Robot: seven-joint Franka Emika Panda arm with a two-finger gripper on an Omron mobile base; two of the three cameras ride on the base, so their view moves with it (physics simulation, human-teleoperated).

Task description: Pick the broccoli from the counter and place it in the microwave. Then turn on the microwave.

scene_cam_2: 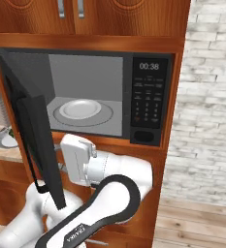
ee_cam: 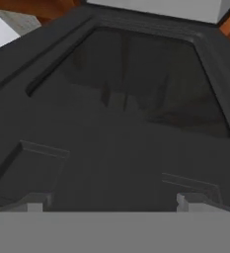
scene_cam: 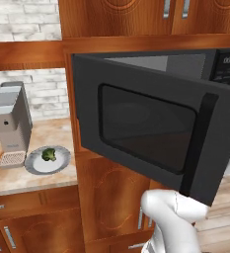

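Note:
The broccoli [scene_cam: 49, 154] is a small dark-green floret lying on a round grey plate [scene_cam: 37, 165] on the beige counter [scene_cam: 52, 132], left of the microwave [scene_cam: 220, 64]. The microwave door [scene_cam: 146, 128] hangs wide open. Its grey inside with the glass turntable [scene_cam_2: 83, 110] holds a white plate. My gripper [ee_cam: 110, 202] is open, its fingertips [ee_cam: 35, 202] spread wide with nothing between them. It points close at the dark window of the door [ee_cam: 131, 89]. The white hand [scene_cam_2: 78, 157] sits just below the microwave opening, beside the door [scene_cam_2: 34, 135], well right of the broccoli.
A grey boxy coffee machine [scene_cam: 10, 123] stands on the counter just left of the plate. The button panel [scene_cam_2: 147, 101] with its display is on the microwave's right side. Wooden cabinets [scene_cam: 111, 197] lie below, and a brick wall [scene_cam_2: 206, 97] stands to the right.

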